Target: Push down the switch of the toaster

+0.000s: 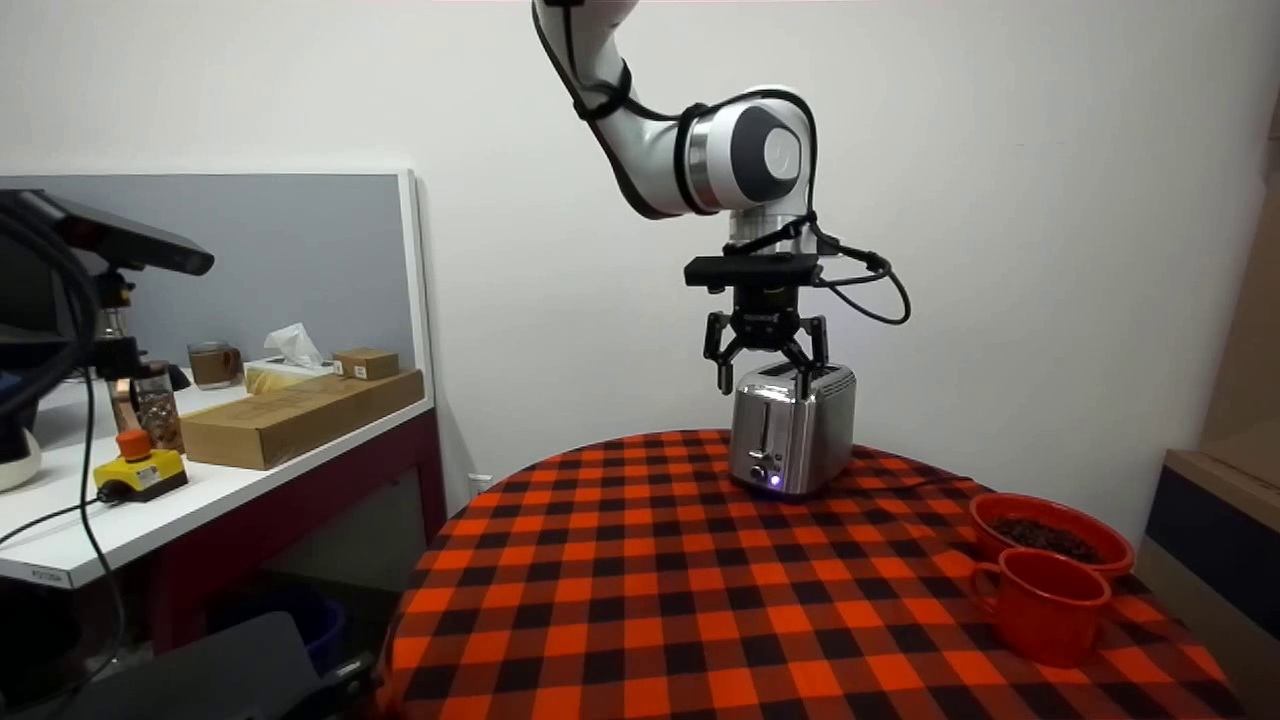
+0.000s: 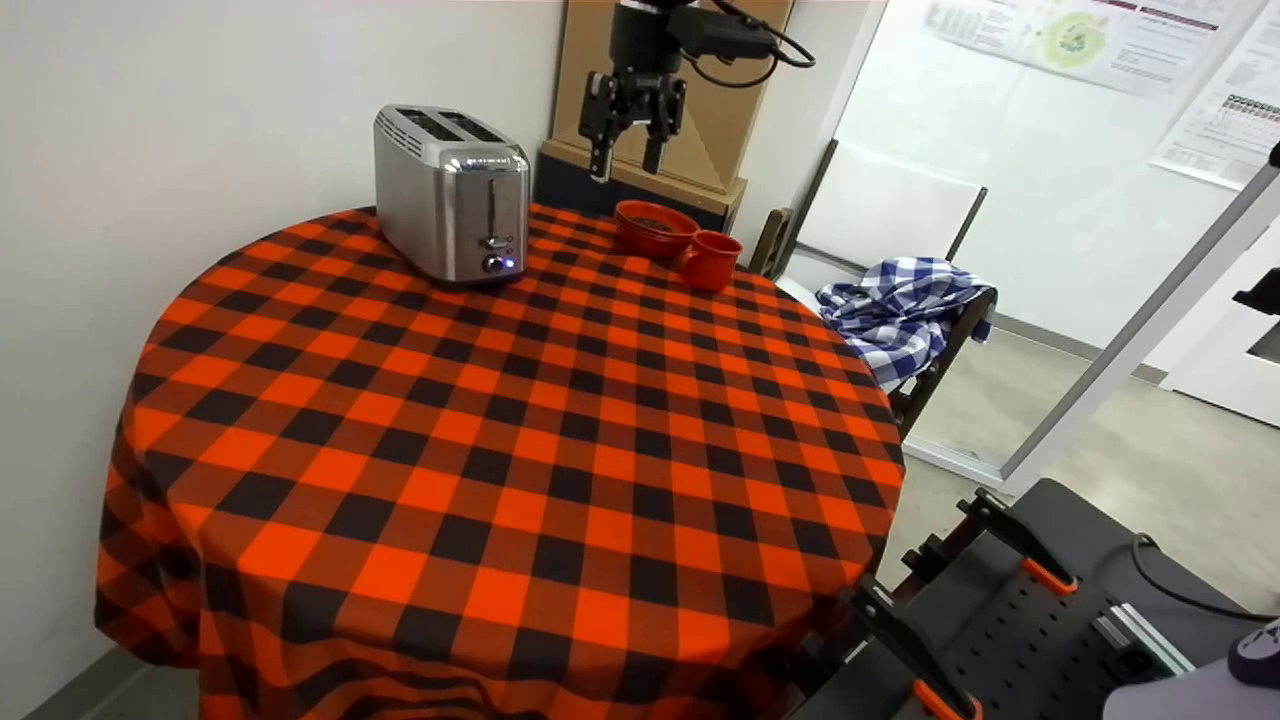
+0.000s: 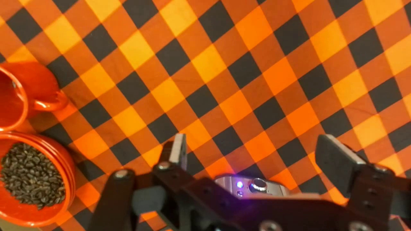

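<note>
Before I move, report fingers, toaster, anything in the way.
Fingers open, empty, apart from the toaster. Its lever looks down, light glowing. Red cup and bowl aside, seemingly not in the way.

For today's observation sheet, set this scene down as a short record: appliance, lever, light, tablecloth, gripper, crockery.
Appliance: two-slot silver toaster
Lever: low in its track
Light: lit
Tablecloth: red-and-black check
Gripper: open, above the tablecloth, not touching the toaster
Crockery: red mug beside a red bowl of dark beans or seeds
</note>
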`<state>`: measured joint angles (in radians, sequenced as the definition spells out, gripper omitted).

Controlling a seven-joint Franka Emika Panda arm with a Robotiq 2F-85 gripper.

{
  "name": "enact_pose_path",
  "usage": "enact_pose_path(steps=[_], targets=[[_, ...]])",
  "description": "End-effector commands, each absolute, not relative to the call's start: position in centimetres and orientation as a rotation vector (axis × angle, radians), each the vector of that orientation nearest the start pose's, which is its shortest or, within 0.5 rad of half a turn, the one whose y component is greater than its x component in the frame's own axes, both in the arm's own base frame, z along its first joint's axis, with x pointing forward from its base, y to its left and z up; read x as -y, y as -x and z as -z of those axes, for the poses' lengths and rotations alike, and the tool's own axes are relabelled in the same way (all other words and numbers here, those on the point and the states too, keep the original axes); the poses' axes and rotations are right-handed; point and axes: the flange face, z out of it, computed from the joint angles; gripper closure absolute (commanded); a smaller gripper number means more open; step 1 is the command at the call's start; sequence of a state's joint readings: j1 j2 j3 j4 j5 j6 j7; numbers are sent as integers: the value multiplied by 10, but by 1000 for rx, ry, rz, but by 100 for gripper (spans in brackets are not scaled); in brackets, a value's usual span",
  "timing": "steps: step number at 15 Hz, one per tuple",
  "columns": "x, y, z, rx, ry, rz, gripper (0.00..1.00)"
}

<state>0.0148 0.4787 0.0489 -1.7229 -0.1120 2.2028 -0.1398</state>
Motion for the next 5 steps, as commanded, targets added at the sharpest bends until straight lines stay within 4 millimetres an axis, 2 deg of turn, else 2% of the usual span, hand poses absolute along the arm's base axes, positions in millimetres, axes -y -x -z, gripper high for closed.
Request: enact_pose_path(steps=[1,2,5], targets=[[-28,-606,-323,310,3174,5,0],[-31,-641,-314,382,3183,-12,0],[-29,-616,-319,348,3188,-19,0]])
